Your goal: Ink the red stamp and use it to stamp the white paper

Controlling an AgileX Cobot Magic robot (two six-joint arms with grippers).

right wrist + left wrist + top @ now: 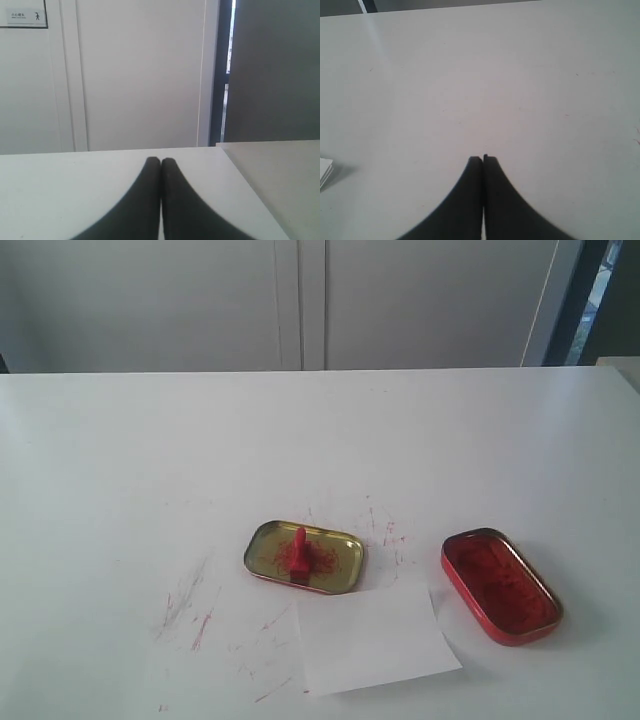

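The red stamp [299, 555] stands upright inside a gold oblong tin [345, 562] smeared with red, near the table's front middle. Just in front of that tin lies the small white paper [375, 640], blank. A red oblong tin [500, 585] holding red ink sits to the right of the paper. Neither arm shows in the exterior view. My left gripper [483, 158] is shut over bare white table, holding nothing. In the right wrist view my right gripper [160, 160] is shut too, empty, pointing across the table toward a wall.
The white tabletop is scribbled with red streaks at the front left, near the paper. White cabinet doors [300, 300] stand behind the table. A second, beige surface [280, 175] adjoins the table's edge in the right wrist view.
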